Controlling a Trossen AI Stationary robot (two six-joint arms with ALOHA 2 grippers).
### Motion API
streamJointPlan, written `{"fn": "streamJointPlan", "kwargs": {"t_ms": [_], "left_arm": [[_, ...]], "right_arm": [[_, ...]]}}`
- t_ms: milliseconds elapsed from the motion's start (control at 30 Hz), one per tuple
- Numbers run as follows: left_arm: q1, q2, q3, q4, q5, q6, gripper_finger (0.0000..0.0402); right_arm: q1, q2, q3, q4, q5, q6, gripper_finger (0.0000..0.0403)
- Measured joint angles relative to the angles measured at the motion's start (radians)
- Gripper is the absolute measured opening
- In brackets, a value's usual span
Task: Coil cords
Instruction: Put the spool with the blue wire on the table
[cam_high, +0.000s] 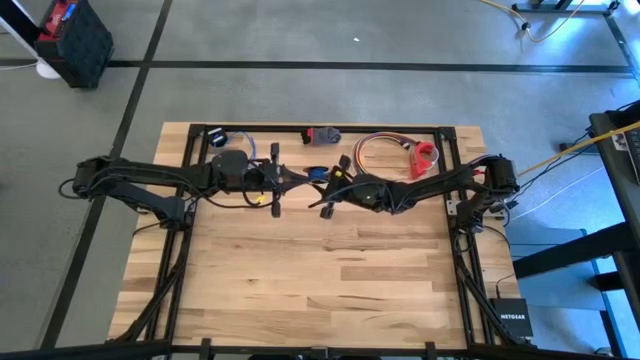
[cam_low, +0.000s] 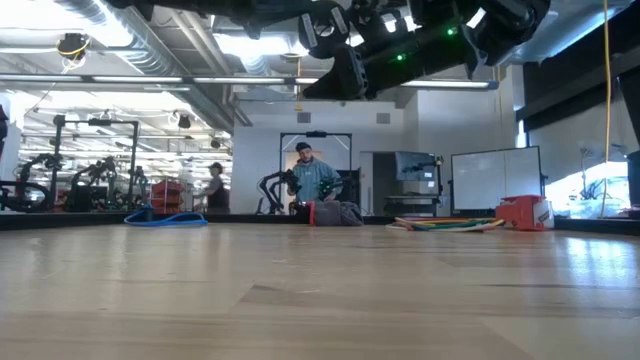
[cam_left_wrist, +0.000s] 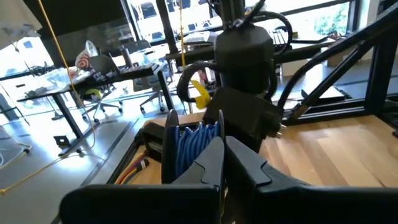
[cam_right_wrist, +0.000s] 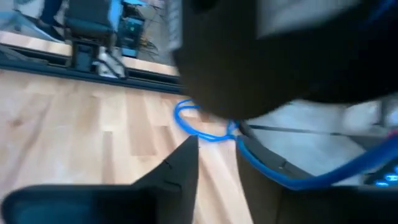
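Left pincer (cam_high: 296, 178) shut | blue cord (cam_left_wrist: 189, 144) (bundled) strands upright | right pincer (cam_high: 330, 192) beside

- Left arm (cam_high: 150, 180): matte black, jointed segments; black cables loop along its links; a small yellow tag near the wrist
- Right arm (cam_high: 450, 182): same black build; bundled black cables at the base end; green indicator lights glow on its underside in the low view
- Left gripper (cam_left_wrist: 222, 163): two black, angular, wedge-shaped fingers (cam_left_wrist: 208, 165) on a broad black body
- Right gripper (cam_right_wrist: 214, 171): black, flat-sided fingers (cam_right_wrist: 180, 171) tapering to a point
- Right wrist, seen from the left wrist camera: a stout black cylinder; a looped black cable at its side
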Motion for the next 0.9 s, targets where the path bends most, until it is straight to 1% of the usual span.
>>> {"fn": "streamJointPlan", "kwargs": {"t_ms": [67, 167, 367, 533, 667, 767, 833, 900], "left_arm": [[0.000, 0.000, 0.000, -0.004, 0.000, 0.005, 0.0001], [-0.001, 0.000, 0.000, -0.029, 0.001, 0.011, 0.0001], [0.000, 0.000, 0.000, -0.071, 0.000, 0.028, 0.0001], [0.000, 0.000, 0.000, -0.098, 0.000, 0.085, 0.0001], [0.000, 0.004, 0.000, -0.137, -0.017, 0.141, 0.0001], [-0.003, 0.026, 0.000, -0.160, -0.040, 0.169, 0.0001], [-0.011, 0.056, 0.000, -0.168, -0.076, 0.195, 0.0001], [-0.029, 0.099, 0.000, -0.181, -0.141, 0.236, 0.0001]], "right_arm": [[0.000, -0.012, 0.001, -0.005, 0.034, -0.033, 0.0123], [0.001, -0.041, 0.002, -0.092, 0.103, -0.075, 0.0139], [0.001, -0.142, 0.001, -0.391, 0.210, -0.096, 0.0145], [0.001, -0.240, 0.001, -0.676, 0.258, -0.054, 0.0143], [0.001, -0.291, 0.001, -0.870, 0.257, 0.067, 0.0143], [0.001, -0.300, -0.003, -0.968, 0.229, 0.157, 0.0143], [0.001, -0.301, -0.040, -0.955, 0.219, 0.178, 0.0143], [0.001, -0.301, -0.102, -0.909, 0.214, 0.194, 0.0143]]}}
